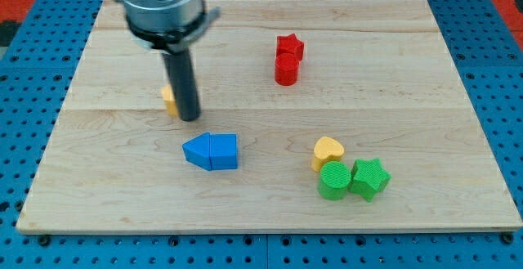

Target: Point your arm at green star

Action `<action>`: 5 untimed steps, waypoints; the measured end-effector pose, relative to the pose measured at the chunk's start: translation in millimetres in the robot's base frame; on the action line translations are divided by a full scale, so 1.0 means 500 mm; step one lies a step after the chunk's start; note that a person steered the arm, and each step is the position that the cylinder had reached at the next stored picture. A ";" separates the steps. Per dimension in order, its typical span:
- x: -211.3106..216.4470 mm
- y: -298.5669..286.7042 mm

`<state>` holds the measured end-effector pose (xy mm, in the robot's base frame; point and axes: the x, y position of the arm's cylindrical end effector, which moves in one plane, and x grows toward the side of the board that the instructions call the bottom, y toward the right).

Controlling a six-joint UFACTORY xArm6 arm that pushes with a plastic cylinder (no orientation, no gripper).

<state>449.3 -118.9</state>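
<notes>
The green star [369, 177] sits near the view's bottom right, touching a green cylinder [333, 179] on its left. My tip [189, 118] is far to the view's left of the star, on the board's left half. It stands just right of a yellow block [169, 100] that the rod partly hides. Two blue blocks [212, 151] lie just below and right of my tip, pressed together.
A yellow heart [328, 151] lies just above the green cylinder. A red star [289, 47] and a red cylinder [286, 69] stand together near the view's top centre. The wooden board [425, 81] lies on a blue pegboard.
</notes>
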 end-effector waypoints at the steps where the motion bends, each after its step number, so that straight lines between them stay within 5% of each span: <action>1: -0.058 -0.057; 2: -0.063 0.095; 4: 0.089 0.548; 5: 0.147 0.537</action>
<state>523.0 149.8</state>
